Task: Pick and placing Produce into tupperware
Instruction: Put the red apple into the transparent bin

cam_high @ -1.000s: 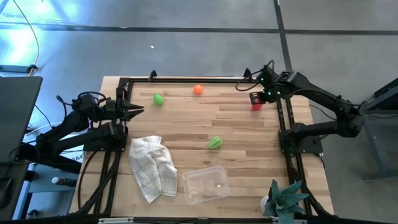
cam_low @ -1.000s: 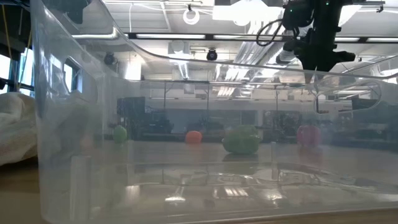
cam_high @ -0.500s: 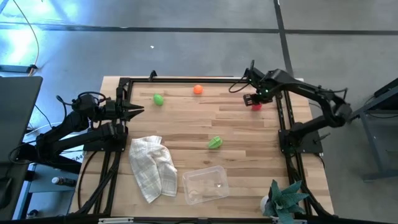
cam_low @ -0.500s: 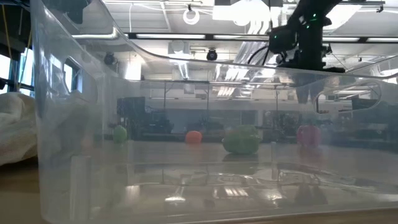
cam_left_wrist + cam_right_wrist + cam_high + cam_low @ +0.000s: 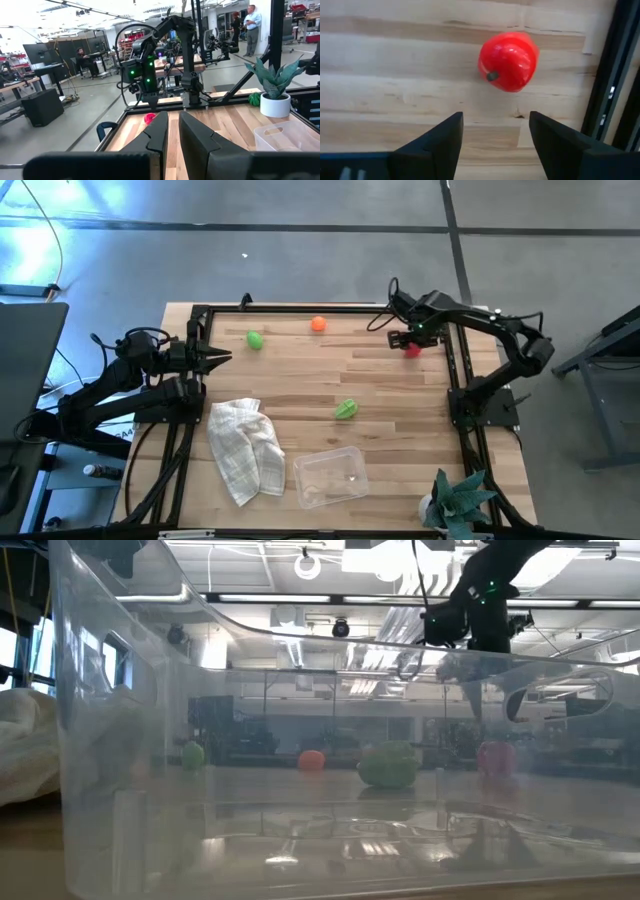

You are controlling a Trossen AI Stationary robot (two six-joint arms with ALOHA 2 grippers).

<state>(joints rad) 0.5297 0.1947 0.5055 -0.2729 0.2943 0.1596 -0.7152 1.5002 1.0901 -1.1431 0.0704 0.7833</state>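
- Red toy fruit (image 5: 508, 61), glossy plastic with a small dark stem, lies on the light wood plank table (image 5: 300, 380) near the far right corner, just beside the black frame rail (image 5: 451, 370).
- right gripper (image 5: 492, 131) hangs above the red fruit, fingers spread apart, nothing between them; the fruit sits ahead of the fingertips, not touching.
- In the high view the right gripper (image 5: 403, 338) is over the table's far right edge, its arm folded in from the right side.
- left gripper (image 5: 222, 356) waits at the left edge of the table, pointing inward, jaws closed and empty; the left wrist view shows its two dark fingers (image 5: 160, 135) nearly together.
- Orange round toy fruit (image 5: 318, 323) at the far edge, mid table.
- Round green toy fruit (image 5: 255, 339) to the left of the orange one, near the left gripper but apart from it.
- Light-green leafy toy vegetable (image 5: 345, 409) at mid table, well apart from the others.
- Clear plastic rectangular container (image 5: 329, 476) with rounded corners on the near side of the table, no produce in it.
- White checked cloth (image 5: 245, 448) crumpled just to the left of the container.
- Teal spiky plant in a white pot (image 5: 459, 500) at the near right corner.
- Low view looks through the container wall (image 5: 130, 740); the four produce pieces show beyond it.
- People stand in the room far behind, seen in the left wrist view.
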